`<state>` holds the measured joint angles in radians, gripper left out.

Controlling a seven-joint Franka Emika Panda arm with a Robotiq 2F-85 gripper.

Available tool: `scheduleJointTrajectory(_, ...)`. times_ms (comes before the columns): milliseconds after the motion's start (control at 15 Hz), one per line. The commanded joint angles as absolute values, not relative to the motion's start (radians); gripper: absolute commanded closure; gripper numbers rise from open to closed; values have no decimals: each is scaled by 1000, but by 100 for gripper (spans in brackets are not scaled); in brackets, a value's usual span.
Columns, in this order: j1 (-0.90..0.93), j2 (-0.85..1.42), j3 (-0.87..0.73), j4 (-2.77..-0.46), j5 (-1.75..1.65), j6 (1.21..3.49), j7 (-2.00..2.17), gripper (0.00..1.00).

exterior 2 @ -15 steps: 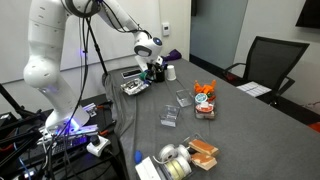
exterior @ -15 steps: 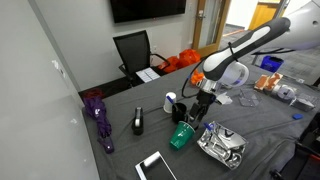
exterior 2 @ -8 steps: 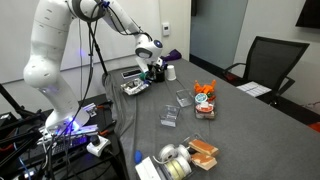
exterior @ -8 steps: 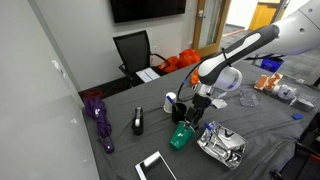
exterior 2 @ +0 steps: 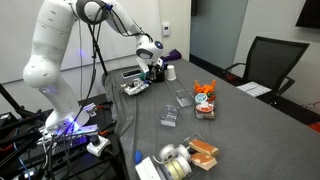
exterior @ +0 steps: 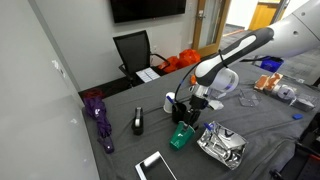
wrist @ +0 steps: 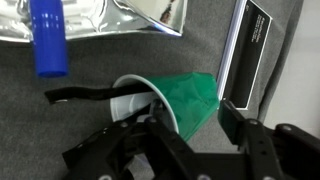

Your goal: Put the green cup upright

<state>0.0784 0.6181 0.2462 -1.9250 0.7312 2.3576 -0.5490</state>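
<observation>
The green cup (wrist: 188, 92) lies on its side on the grey table, its wide rim and pale inside toward the left of the wrist view. In an exterior view it (exterior: 180, 137) lies beside a foil tray. My gripper (wrist: 190, 125) is open and low over the cup. One finger stands just off the cup's narrow end, with a gap between them. The other finger is at the rim end, partly hidden. The gripper also shows in both exterior views (exterior: 189, 120) (exterior 2: 154, 73).
A blue marker (wrist: 47, 40) lies on a crinkled foil tray (exterior: 222, 146). A black flat device (wrist: 252, 50) lies by the cup. A white mug (exterior: 169, 102), a black cylinder (exterior: 138, 122), a purple umbrella (exterior: 97, 115) and a phone (exterior: 155, 167) are nearby.
The arm has shifted a little to the left and lower, bringing the open gripper closer over the cup. The cup has not moved.
</observation>
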Motion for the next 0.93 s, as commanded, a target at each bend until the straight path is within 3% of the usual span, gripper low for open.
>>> scheduleJointTrajectory(0,43,637,278,-1908,730,2356,-585,69)
scheduleJointTrajectory(267,39,638,281,-1910,727,2353,-596,97)
scheduleJointTrajectory(867,32,620,288,-1927,737,2353,-625,99)
